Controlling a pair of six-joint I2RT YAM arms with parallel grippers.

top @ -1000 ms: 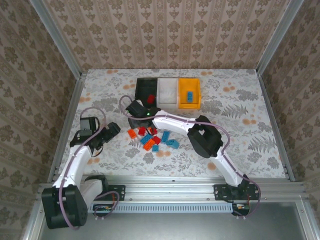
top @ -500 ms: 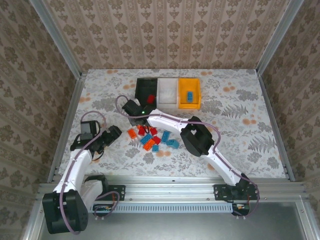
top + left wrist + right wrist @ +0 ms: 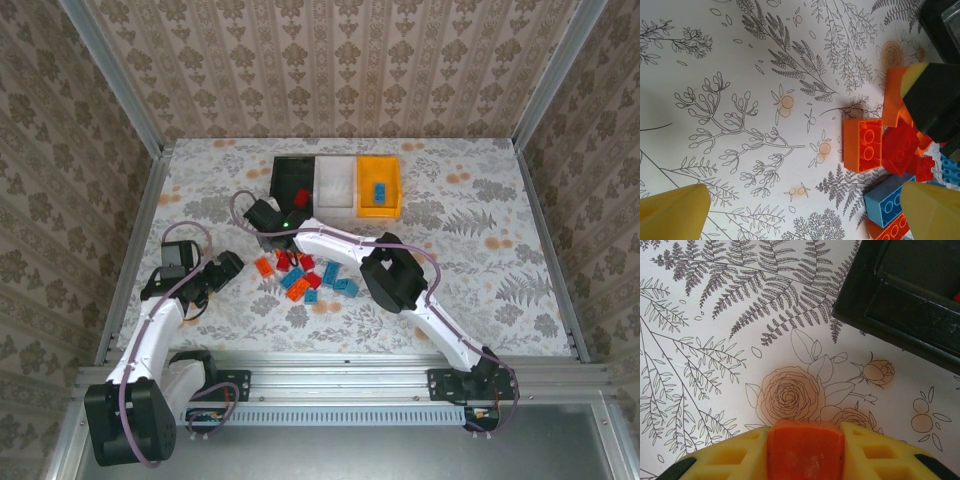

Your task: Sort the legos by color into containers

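- The right pincer (image 3: 806, 434) is closed on an orange brick (image 3: 806, 452). The brick fills the gap between its yellow fingers (image 3: 875, 455).
- It sits low over the tabletop (image 3: 715, 365), at the far-left side of the lego pile (image 3: 308, 276). A corner of the black bin (image 3: 905, 295) is just beyond it.
- The pile lies about mid-tabletop, a little toward the near edge. Its red, orange and blue bricks touch and overlap.
- The bins stand side by side toward the far edge, about midway along it. The black one is on the left, then the white bin (image 3: 335, 185) and the orange-yellow bin (image 3: 390, 205).
- A red brick (image 3: 300, 196) lies in the black bin and a blue brick (image 3: 379, 191) in the orange-yellow one. I therefore judge that orange belongs in the white bin.
- The step in hand looks like lifting the grasped brick and carrying it to the white bin.
- To do it well, rise straight up first, because neighbouring bricks lie close and could be dragged along.
- The brick sits at the fingertips, so a gentle, steady move would suit it.
- Pass above the black bin's near wall, not across it. Let go low over the middle of the white bin so the brick does not bounce out.
- The left pincer (image 3: 802, 212) is spread wide and holds nothing. It hangs to the left of the pile, over bare tabletop.
- It is best kept apart from the pile until the right arm is clear.
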